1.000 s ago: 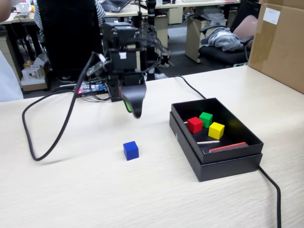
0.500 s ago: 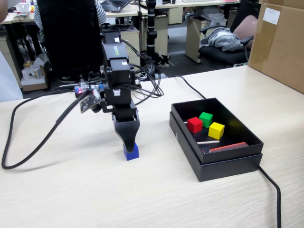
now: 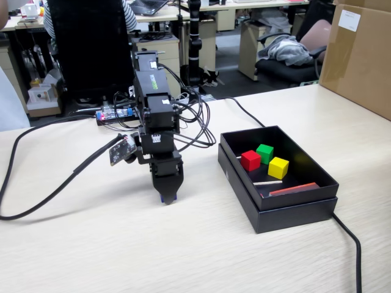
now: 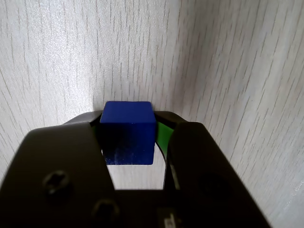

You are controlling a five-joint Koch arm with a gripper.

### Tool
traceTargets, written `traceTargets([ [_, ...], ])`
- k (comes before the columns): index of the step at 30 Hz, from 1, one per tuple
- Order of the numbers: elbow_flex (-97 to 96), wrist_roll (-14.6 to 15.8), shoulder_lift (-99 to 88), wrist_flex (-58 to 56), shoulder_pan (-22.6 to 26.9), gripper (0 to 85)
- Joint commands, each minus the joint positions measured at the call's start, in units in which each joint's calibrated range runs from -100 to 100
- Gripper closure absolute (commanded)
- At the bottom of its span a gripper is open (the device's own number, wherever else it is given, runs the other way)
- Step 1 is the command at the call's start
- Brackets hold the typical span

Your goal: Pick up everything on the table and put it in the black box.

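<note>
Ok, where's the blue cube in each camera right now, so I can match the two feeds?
Fixed view: blue cube sits low, left of centre, mostly hidden under the gripper, left of the black box.
Wrist view: blue cube at centre, between the jaws.
Shared landmark: the pale wood-grain table beneath it.

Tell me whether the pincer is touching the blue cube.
Touching. The wrist view shows the blue cube wedged between the two jaws of the pincer, with no gap on either side. The fixed view hides most of the cube behind the pincer.
</note>
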Motion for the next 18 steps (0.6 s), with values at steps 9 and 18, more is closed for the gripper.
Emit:
traceTargets([
  [9,1.9,0.98,-36.79,0.47,9.23,78.6],
  [18,12.41,5.96,-21.41,0.21,22.81,78.5],
])
